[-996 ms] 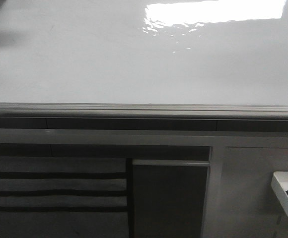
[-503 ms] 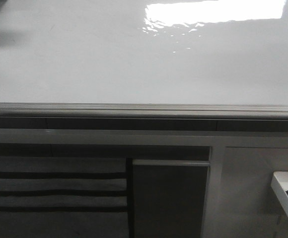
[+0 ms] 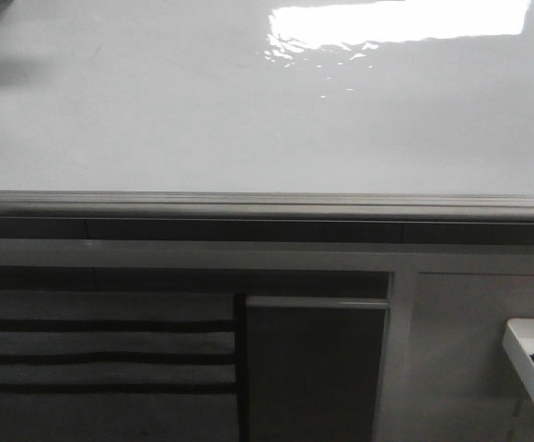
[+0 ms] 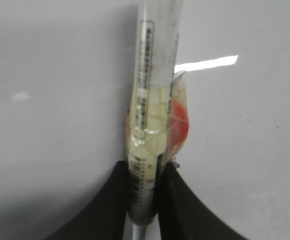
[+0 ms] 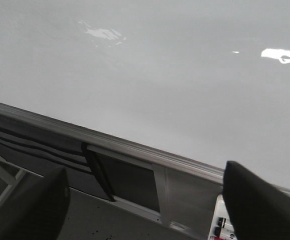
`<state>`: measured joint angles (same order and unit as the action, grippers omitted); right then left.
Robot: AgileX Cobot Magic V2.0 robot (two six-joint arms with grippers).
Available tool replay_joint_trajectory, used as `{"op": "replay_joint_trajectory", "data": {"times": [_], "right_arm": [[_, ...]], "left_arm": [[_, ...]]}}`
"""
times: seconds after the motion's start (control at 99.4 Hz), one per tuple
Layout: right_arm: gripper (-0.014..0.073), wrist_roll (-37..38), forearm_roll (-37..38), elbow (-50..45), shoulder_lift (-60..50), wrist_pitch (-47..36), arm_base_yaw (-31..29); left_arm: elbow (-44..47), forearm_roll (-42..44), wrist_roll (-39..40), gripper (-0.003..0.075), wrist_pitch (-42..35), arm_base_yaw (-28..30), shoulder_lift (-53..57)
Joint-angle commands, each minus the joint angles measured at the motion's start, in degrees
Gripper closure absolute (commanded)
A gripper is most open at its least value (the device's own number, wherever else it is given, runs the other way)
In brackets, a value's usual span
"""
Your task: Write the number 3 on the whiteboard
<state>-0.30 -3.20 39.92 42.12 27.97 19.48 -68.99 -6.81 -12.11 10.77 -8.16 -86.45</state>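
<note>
Left pincer [image 4: 144, 197] clamped on taped marker [image 4: 152, 95], whiteboard [image 3: 203, 120] blank ahead, no 3 yet; right pincer [image 5: 145, 200] spread empty; suggest light, steady tip contact, continuous stroke.

No legible text anywhere. Marker [image 4: 152, 95] in left wrist view carries printed strip of small dark characters along barrel, too blurred to read. Whiteboard [image 3: 249, 120] bare of readable marks. Labels on items in white tray [image 3: 532, 364] too small to read.
</note>
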Motion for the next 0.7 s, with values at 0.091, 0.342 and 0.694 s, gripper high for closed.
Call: {"op": "replay_joint_trajectory", "data": {"times": [0.091, 0.342, 0.694], "right_arm": [[0.0031, -0.57, 0.07, 2.05, 0.06, -3.77, 0.03], [0.0032, -0.57, -1.08, 4.11, 0.06, 1.30, 0.03], [0.0032, -10.61, -14.58, 14.74, 1.25, 22.22, 0.15]], "left_arm": [[-2.11, -0.19, -0.02, 0.0738, -3.04, -0.37, 2.13], [-2.11, -0.05, -0.15, 0.0738, 4.53, -0.37, 7.62], [-4.95, -12.49, -21.26, 0.0738, 48.03, -3.41, 18.95]]}}
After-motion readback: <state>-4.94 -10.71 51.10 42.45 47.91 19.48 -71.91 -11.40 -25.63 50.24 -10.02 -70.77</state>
